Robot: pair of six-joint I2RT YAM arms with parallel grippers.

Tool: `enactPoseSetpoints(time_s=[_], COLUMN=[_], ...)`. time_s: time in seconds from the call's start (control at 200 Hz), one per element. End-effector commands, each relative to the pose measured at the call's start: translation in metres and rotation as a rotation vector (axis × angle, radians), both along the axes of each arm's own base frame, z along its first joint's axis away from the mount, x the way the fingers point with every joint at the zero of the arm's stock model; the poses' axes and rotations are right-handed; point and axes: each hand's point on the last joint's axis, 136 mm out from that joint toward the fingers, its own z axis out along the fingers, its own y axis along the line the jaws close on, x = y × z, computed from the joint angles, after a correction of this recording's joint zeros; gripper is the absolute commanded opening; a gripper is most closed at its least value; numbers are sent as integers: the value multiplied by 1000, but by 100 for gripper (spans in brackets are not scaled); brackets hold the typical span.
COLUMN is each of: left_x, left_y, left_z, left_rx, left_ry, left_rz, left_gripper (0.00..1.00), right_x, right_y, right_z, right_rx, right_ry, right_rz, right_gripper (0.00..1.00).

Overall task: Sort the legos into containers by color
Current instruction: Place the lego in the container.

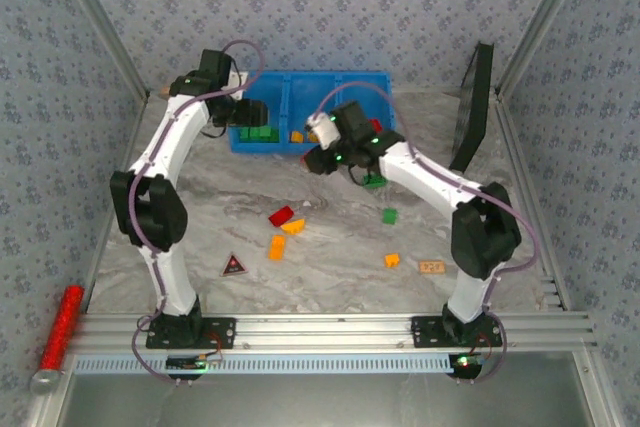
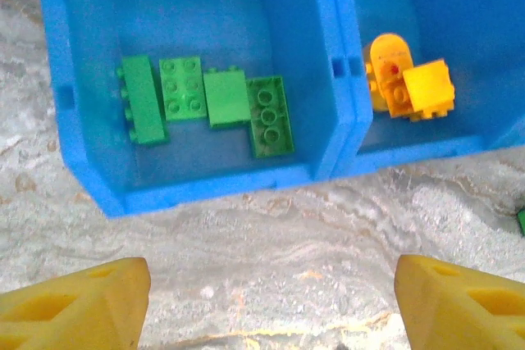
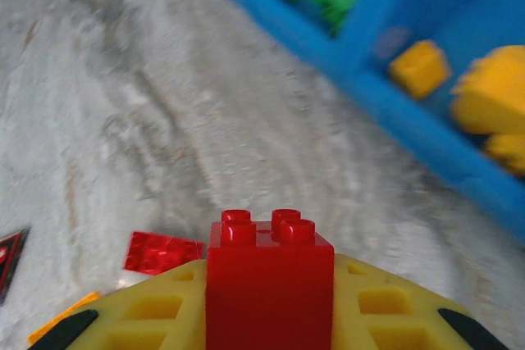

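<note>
My right gripper [image 3: 269, 321] is shut on a red lego [image 3: 269, 280], studs facing away, above the table in front of the blue bin [image 3: 394, 112]. From above, that gripper [image 1: 318, 157] hangs just before the bin's [image 1: 310, 79] near wall. The left gripper [image 2: 271, 309] is open with only bare table between its yellow fingers [image 2: 82, 301], hovering near the bin's front left [image 1: 243, 130]. Several green legos [image 2: 205, 104] lie in the left compartment, orange-yellow ones [image 2: 410, 84] in the middle one. Loose on the table are a red lego [image 1: 282, 215], orange ones [image 1: 277, 247] [image 1: 392, 260] and two green ones [image 1: 389, 215].
A dark triangular tag [image 1: 233, 266] and a small flat orange tag [image 1: 432, 267] lie on the marble table. A black panel [image 1: 474, 107] leans at the back right. A red glittery cylinder [image 1: 62, 325] rests beyond the left front rail.
</note>
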Motion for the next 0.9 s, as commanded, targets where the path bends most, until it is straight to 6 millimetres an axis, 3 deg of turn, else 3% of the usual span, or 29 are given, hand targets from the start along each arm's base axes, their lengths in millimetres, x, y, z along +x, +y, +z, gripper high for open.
enactPoseSetpoints(time_s=[0.0, 0.16, 0.34, 0.47, 0.704, 0.894], left_x=[-17, -61, -120, -157, -200, -220], left_y=[6, -10, -61, -98, -138, -147], left_z=[20, 6, -23, -47, -79, -99], left_rx=[39, 115, 145, 119, 164, 252], left_ry=[-63, -34, 6, 51, 140, 193], left_rz=[-19, -107, -323, -440, -615, -693], left_gripper=[78, 79, 80, 80, 80, 80], right_x=[17, 63, 109, 135, 173, 183], right_y=[-30, -68, -97, -106, -115, -125], right_z=[9, 16, 14, 6, -24, -54], right_rx=[-6, -30, -44, -62, -112, -141], right_ry=[2, -32, -48, -58, -43, 4], right_rz=[-87, -229, -342, -379, -433, -466], right_gripper=[29, 29, 28, 28, 28, 29])
